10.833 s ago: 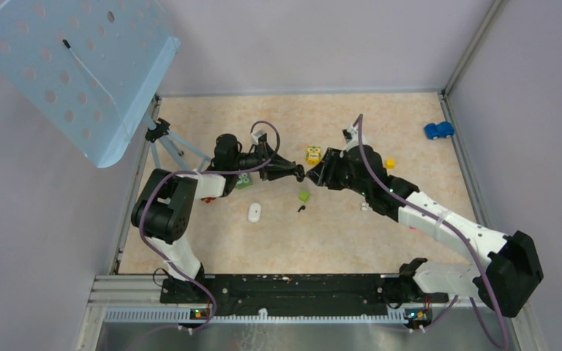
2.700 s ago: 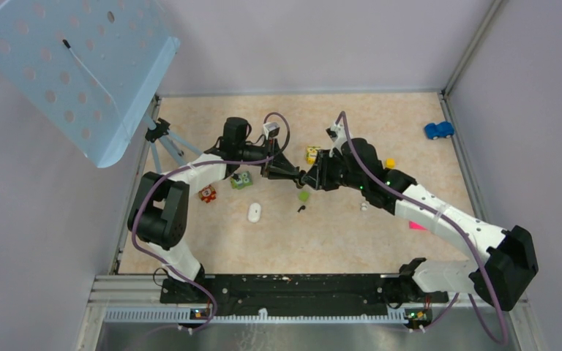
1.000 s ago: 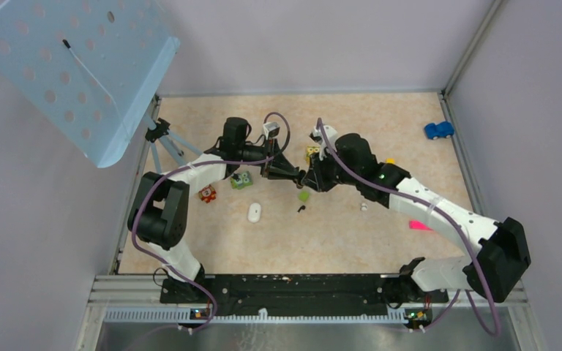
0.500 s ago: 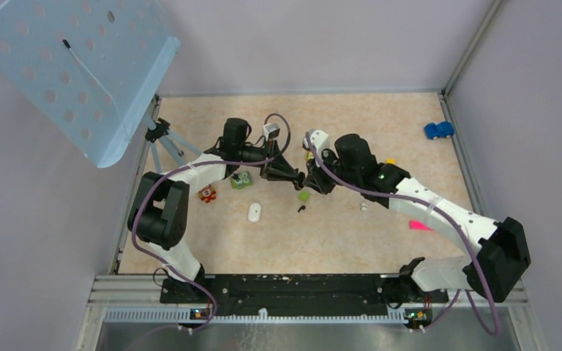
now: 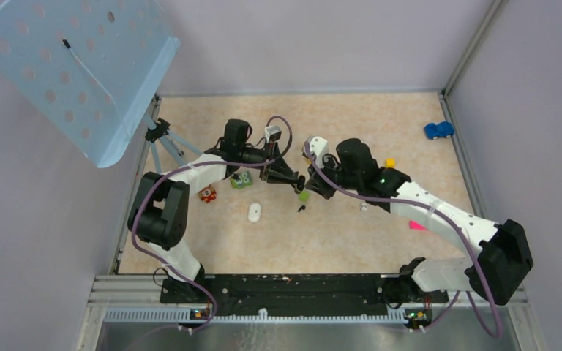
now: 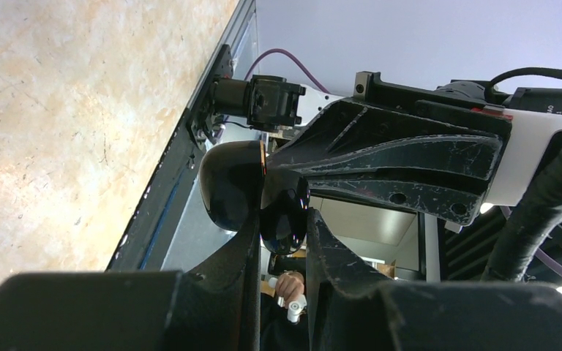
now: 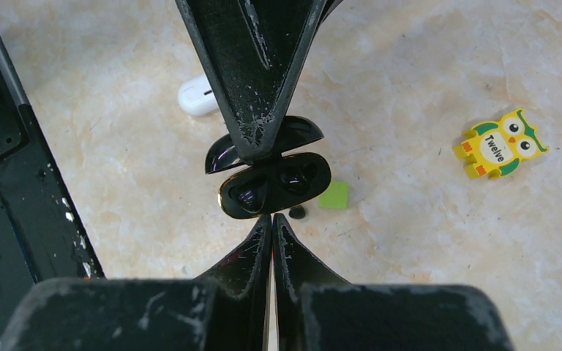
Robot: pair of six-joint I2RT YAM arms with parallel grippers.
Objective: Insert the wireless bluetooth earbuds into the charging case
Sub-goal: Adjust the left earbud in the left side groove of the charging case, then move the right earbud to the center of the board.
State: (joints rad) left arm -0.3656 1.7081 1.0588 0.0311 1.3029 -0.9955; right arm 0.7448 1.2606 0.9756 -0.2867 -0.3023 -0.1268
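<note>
Right gripper (image 7: 271,222), tips together, has rolled to 6 o'clock of the case (image 7: 274,184) clamped in left gripper (image 6: 282,219); one earbud (image 7: 297,212) remains unloaded

Bright, even overhead light fills the top view; the arms cast only soft, faint shadows on the beige table (image 5: 351,234). In the right wrist view the glossy black charging case (image 7: 274,183) carries small glints, and the right gripper (image 7: 272,218) blurs toward the bottom edge.
</note>
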